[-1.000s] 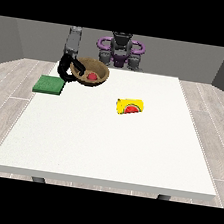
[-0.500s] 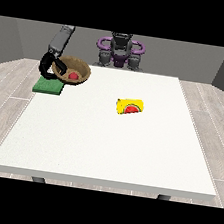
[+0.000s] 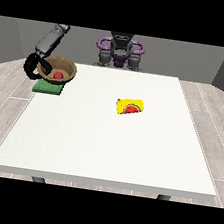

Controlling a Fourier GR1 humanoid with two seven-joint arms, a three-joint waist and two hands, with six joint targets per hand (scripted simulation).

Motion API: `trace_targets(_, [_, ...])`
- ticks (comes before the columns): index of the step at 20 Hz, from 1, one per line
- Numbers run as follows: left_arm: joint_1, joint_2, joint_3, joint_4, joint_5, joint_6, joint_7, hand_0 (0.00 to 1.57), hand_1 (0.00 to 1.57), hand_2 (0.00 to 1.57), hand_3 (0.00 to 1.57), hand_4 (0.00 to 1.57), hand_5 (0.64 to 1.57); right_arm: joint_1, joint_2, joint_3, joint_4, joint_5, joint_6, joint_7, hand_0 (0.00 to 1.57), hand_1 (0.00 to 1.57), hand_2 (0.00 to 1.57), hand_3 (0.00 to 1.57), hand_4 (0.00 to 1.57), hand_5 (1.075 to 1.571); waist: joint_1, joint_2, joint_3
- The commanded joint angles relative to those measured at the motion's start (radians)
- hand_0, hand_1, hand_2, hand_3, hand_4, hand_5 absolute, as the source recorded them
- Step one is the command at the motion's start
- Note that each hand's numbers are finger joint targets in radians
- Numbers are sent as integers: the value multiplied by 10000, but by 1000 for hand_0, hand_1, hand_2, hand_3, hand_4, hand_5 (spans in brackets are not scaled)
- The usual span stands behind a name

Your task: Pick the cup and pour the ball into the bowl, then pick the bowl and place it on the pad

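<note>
Grey walls and plank floor surround a large white table (image 3: 109, 144). At far left the hand at the view's left (image 3: 34, 66), black, curls round the rim of the brown wooden bowl (image 3: 65, 66), holding it over the flat green square pad (image 3: 46, 88), likely so it can be set down there. Small red ball (image 3: 57, 75) sits inside the bowl, so pouring looks done. Further right, well apart, the yellow cup (image 3: 130, 106) lies on its side, discarded. No other hand shows.

bare room, grey walls (image 3: 23, 38), plank floor (image 3: 5, 94)
</note>
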Motion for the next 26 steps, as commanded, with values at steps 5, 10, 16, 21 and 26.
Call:
trace_targets(5, [-832, 664, 12, -897, 406, 365, 1181, 0, 0, 0, 0, 129, 1533, -216, -618, -275, 1253, 264, 126, -1281, 1571, 1571, 1571, 388, 1297, 1547, 141, 662, 11])
trace_targets(10, [-729, 547, 133, -1433, 792, 477, 1382, 0, 0, 0, 0, 0, 1528, -531, -1498, -656, 1940, 105, 827, -1782, 1571, 1571, 1571, 577, 1246, 1559, 219, 1029, 7])
trace_targets(16, [111, 218, 7, -1166, 732, 199, 1119, 0, 0, 0, 0, 0, 1532, -455, -1879, -721, 2018, -55, 1380, -1079, 1571, 1571, 1571, 880, 1240, 1568, 285, -109, -13])
trace_targets(21, [177, 137, -93, -556, 391, 303, 461, 0, 0, 0, 0, 0, 1532, -496, -1075, -40, 1514, 462, 840, -775, 1571, 1571, 1571, 1316, 1240, 1571, 107, -70, -19])
trace_targets(26, [187, 41, -61, -1159, 718, 353, 723, 0, 0, 0, 0, 0, 1523, -342, -792, -613, 2285, -6, 812, -1235, 1571, 1571, 1571, 1282, 1157, 1570, 332, 254, 0])
